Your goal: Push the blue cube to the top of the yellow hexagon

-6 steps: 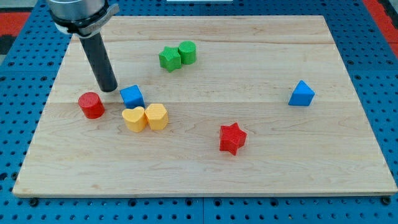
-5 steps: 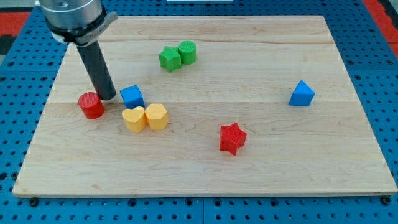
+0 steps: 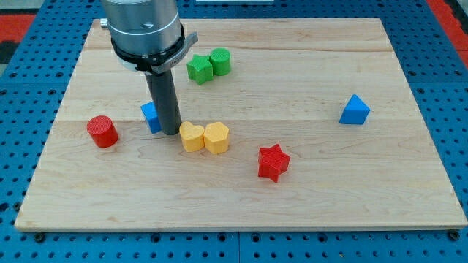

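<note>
I have no fingers to open or close, only a straight dark rod, and it holds nothing. My tip [image 3: 170, 132] rests on the wooden bench [image 3: 241, 197], just right of the blue cube [image 3: 151, 117], which the rod partly hides; I cannot tell if they touch. The rod stands nearly upright beneath its grey mount at the far left. Just right of my tip sits a yellow heart [image 3: 191, 136], touching the yellow hexagon [image 3: 216, 137] on its right. A red cylinder [image 3: 102, 131] lies further left. Two green blocks [image 3: 208, 65] touch at the far side. A red star [image 3: 273, 162] sits nearer, and a blue triangular block [image 3: 355, 110] far right.
</note>
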Robot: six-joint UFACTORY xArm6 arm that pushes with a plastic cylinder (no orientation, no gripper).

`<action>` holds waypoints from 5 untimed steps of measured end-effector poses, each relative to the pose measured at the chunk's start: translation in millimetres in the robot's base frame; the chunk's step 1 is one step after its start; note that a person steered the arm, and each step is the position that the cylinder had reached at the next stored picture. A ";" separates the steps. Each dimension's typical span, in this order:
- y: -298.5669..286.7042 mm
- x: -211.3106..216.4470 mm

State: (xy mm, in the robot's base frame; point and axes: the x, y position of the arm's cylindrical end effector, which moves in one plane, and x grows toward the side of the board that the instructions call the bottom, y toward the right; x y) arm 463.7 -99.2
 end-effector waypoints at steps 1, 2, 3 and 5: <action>-20.5 14.7; -42.7 40.5; -57.0 27.0; -63.3 -14.2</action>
